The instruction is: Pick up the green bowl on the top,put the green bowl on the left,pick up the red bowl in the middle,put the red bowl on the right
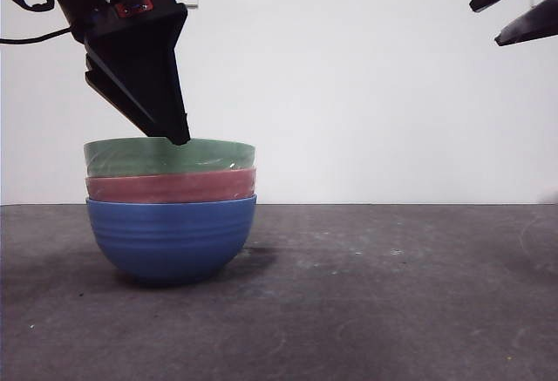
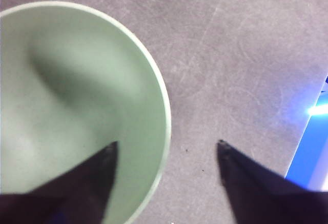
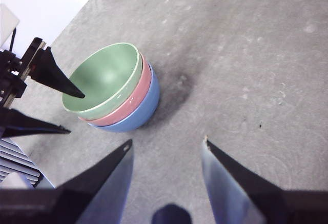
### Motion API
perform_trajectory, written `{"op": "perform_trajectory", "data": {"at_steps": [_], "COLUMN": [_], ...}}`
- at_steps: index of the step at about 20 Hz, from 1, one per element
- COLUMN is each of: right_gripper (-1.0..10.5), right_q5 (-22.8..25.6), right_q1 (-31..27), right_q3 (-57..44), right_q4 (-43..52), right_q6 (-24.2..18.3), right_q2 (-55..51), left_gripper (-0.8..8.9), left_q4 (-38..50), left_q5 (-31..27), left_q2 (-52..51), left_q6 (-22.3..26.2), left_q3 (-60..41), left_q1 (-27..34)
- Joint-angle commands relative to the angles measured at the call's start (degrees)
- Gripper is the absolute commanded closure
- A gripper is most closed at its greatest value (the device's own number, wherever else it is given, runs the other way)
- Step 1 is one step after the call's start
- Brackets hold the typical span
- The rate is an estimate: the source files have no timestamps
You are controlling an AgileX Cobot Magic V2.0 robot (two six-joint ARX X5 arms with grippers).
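Observation:
Three bowls stand nested on the dark table. The green bowl [image 1: 170, 156] is on top, the red bowl [image 1: 170, 187] in the middle, a blue bowl [image 1: 170, 237] at the bottom. My left gripper [image 1: 174, 132] is open at the green bowl's rim. In the left wrist view [image 2: 165, 147] one jaw is inside the green bowl [image 2: 77, 96] and the other outside over the table. My right gripper [image 1: 486, 23] is open and empty, high at the right. In the right wrist view [image 3: 167, 143] it looks down on the green bowl [image 3: 102, 73], red bowl [image 3: 141, 88] and left gripper [image 3: 74, 112].
The blue bowl [image 3: 141, 114] rests on the grey table [image 1: 392, 294], which stretches to the right of the stack. A white wall [image 1: 375, 93] stands behind. A bright blue object [image 2: 307, 157] lies at the table's edge in the left wrist view.

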Motion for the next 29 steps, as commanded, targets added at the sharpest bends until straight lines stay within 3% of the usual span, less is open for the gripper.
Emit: {"op": "perform_trajectory", "data": {"at_steps": [1, 3, 12, 20, 25, 29], "right_gripper": [7.3, 7.3, 7.3, 7.3, 7.3, 7.3], "right_q5": [0.0, 0.0, 0.0, 0.0, 0.3, 6.5], "right_q1": [0.1, 0.1, 0.1, 0.1, 0.1, 0.1], "right_q3": [0.2, 0.2, 0.2, 0.2, 0.2, 0.2], "right_q4": [0.1, 0.1, 0.2, 0.2, 0.5, 1.2], "right_q6": [-0.5, -0.5, -0.5, -0.5, -0.5, -0.5], "right_q2": [0.1, 0.1, 0.1, 0.1, 0.1, 0.0], "left_gripper": [7.56, 8.23, 8.22, 8.22, 8.22, 8.22], "left_q4": [-0.1, -0.3, -1.2, -14.6, -22.2, -21.6], "left_q5": [-0.1, -0.2, -3.1, -3.0, -3.1, -6.1], "left_q2": [0.2, 0.2, 0.2, 0.2, -0.1, -0.3], "left_q6": [2.0, 2.1, 2.1, 1.8, -2.9, -8.2], "left_q3": [-0.2, -0.2, 1.4, 19.5, 30.2, 29.2], "left_q1": [-0.2, -0.2, -0.2, -2.0, -10.1, -22.2]}}
